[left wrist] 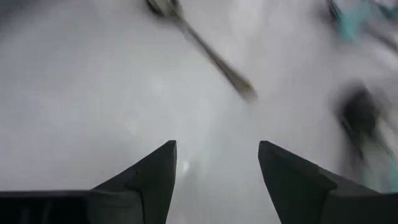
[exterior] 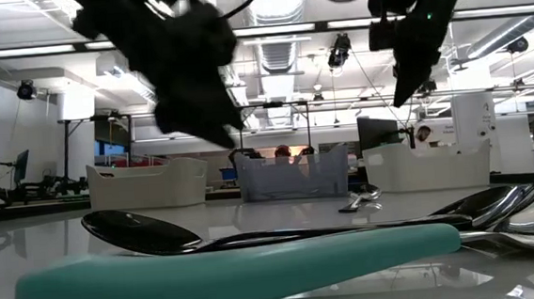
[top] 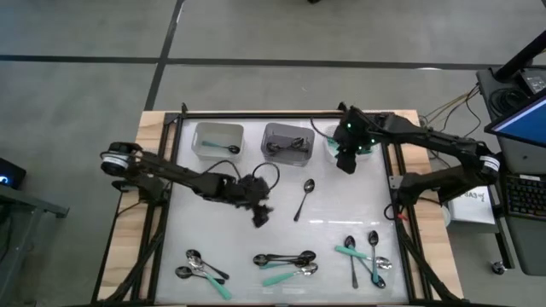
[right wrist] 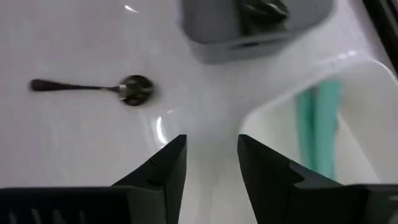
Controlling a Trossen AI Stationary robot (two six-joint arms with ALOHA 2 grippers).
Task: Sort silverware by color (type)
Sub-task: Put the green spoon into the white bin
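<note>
Both arms up off the worktop (top: 213,256), nothing in either grip.

I see my left gripper (top: 260,213) with fingers (left wrist: 152,174) half open mid-worktop near a lone black spoon (top: 304,198); my right gripper (top: 345,162), fingers parted and empty, hangs beside the right bin (right wrist: 367,118) holding teal-handled spoons (right wrist: 317,118). More spoons (top: 286,263) line the near edge.

Three bins sit in a row along the table's (top: 196,213) far edge: left bin (top: 217,141), middle bin (top: 287,143), right bin (top: 331,147). One spoon (top: 304,199) lies mid-table; spoon clusters (top: 286,264) line the near edge.
</note>
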